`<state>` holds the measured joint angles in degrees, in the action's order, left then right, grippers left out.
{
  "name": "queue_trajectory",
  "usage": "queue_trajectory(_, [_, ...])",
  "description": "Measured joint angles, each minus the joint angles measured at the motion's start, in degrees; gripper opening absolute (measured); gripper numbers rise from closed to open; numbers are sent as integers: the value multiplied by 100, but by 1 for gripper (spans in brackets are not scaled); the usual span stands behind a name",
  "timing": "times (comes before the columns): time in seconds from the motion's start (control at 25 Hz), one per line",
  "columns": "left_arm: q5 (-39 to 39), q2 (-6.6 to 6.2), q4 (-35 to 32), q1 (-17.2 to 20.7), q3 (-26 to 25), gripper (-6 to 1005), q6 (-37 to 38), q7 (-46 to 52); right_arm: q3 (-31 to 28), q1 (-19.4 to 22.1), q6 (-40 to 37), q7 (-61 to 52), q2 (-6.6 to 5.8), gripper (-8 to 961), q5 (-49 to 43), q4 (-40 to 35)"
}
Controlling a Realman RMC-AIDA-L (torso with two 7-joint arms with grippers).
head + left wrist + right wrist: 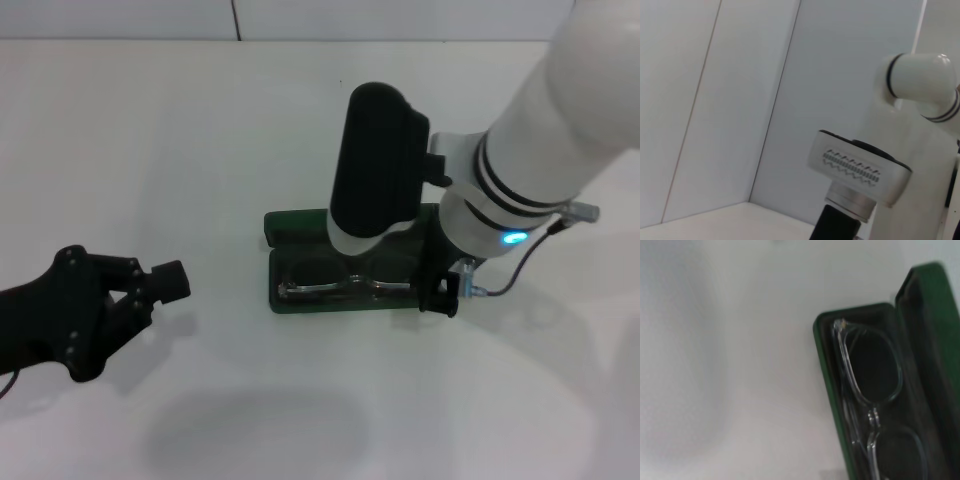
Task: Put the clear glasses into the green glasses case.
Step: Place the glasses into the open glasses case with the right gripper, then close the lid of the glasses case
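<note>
The green glasses case [283, 300] lies open in the middle of the white table, its lid [295, 224] folded back on the far side. The clear glasses [345, 289] lie inside the case's tray, front edge toward me. In the right wrist view the clear glasses [871, 390] rest on the dark lining between the case rim [826, 380] and the raised lid [935, 315]. My right gripper [372, 170] hangs right above the case and hides its right end. My left gripper [150, 288] stays held up at the left, well away from the case.
The white right arm [560, 120] slants in from the upper right, with a cable [515, 275] at its wrist. A white wall [300, 18] bounds the table at the back. The left wrist view shows only wall panels and a white robot part [860, 170].
</note>
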<state>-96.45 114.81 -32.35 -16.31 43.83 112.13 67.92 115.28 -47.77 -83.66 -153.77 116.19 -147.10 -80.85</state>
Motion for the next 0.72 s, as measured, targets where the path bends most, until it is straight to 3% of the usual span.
queue_trajectory(0.32, [197, -93, -61, -362, -262, 29, 9, 721, -726, 1208, -429, 169, -22, 0, -89, -1615])
queue_trajectory(0.44, [252, -149, -70, -486, -365, 29, 5, 969, -1229, 2014, -392, 670, -35, 0, 18, -2302])
queue_trajectory(0.52, [277, -172, -125, -524, -415, 29, -3, 1104, -1583, 2513, -313, 1177, -34, -1, 268, -2629])
queue_trajectory(0.56, [286, -179, -192, -522, -434, 29, -9, 1167, -1583, 2513, -313, 1177, -34, -1, 268, -2629])
queue_trajectory(0.72, [269, -201, -466, -561, -455, 30, -104, 1468, -2273, 3187, -179, 2240, -33, 0, 1355, -2755])
